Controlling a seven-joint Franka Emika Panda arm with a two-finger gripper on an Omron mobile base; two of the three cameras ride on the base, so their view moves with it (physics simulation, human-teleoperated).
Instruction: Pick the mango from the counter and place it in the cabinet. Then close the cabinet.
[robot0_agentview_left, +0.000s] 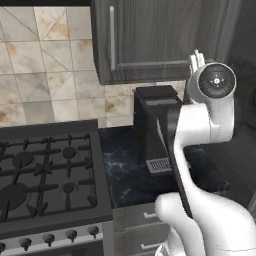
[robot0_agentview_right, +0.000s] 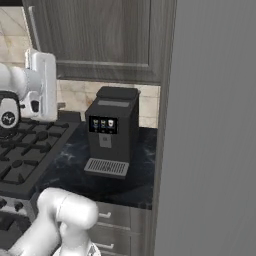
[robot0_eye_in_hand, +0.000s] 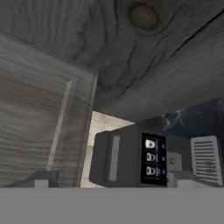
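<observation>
The white arm with dark joints is being seen raised in front of the dark grey wood-grain wall cabinet (robot0_agentview_left: 160, 35), whose flat door is lying shut with its long vertical metal bar handle (robot0_agentview_left: 112, 37) at the left edge. The gripper (robot0_eye_in_hand: 111, 181) is being glimpsed in the hand view as 2 blurred light grey tips at the lower edge, well apart; nothing is being seen between them, though how wide they stand cannot be told exactly. In that rolled view the cabinet door and the tall wood-grain side panel are being shown close by, with the black box-shaped coffee machine (robot0_agentview_right: 111, 131) beyond. The machine is standing on the dark navy-black marble surface (robot0_agentview_left: 125, 170) below the cabinet, its small lit panel of 3 icons facing forward and its slotted grey drip tray (robot0_agentview_right: 106, 167) at its foot. The black gas stove (robot0_agentview_left: 47, 172) with its iron grates is being seen just beside the surface, on the left. The mango cannot be made out in these pictures.
</observation>
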